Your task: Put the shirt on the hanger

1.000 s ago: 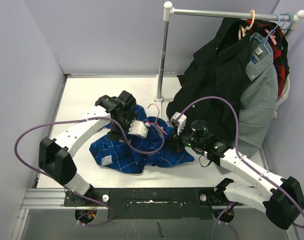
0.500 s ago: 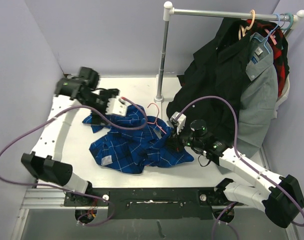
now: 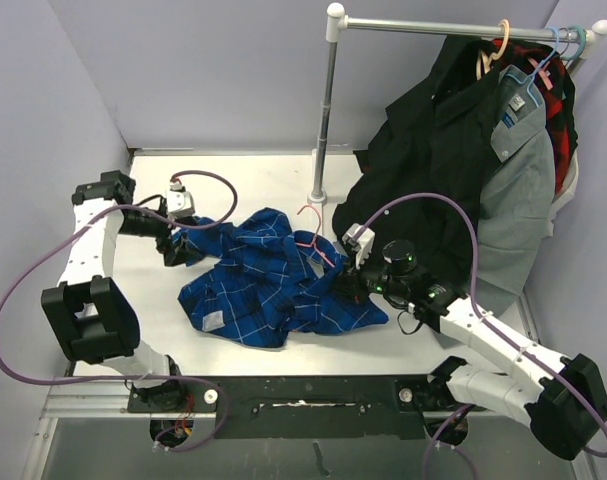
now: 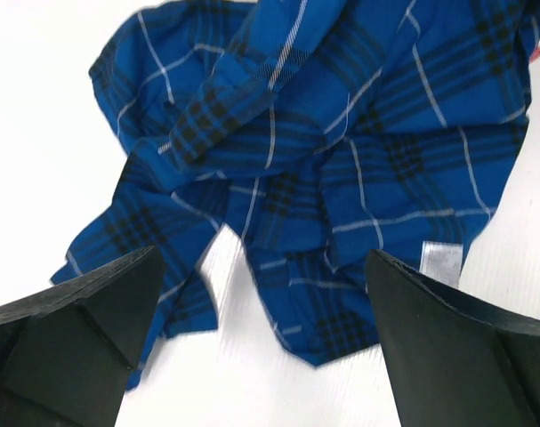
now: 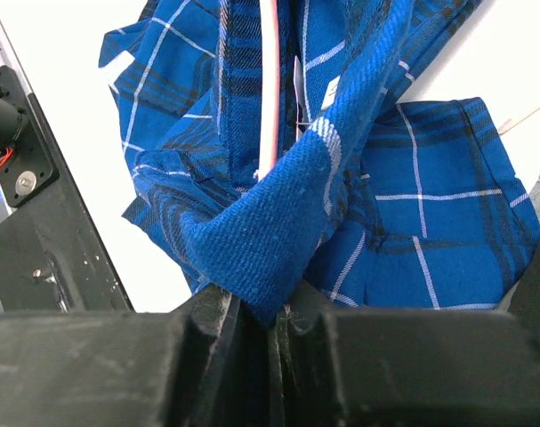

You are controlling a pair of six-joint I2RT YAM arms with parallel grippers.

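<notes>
Shirt (image 3: 273, 275) fold pinched tight in right jaws; left jaws spread wide, empty, over shirt's edge.

shirt (image 3: 273, 285): blue plaid, crumpled | hanger (image 3: 319, 244): pink, hook exposed, partly under shirt

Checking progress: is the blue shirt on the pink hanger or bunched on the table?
Bunched: the shirt lies crumpled on the table, the hanger poking from its folds, the right gripper pinching one fold.
</notes>
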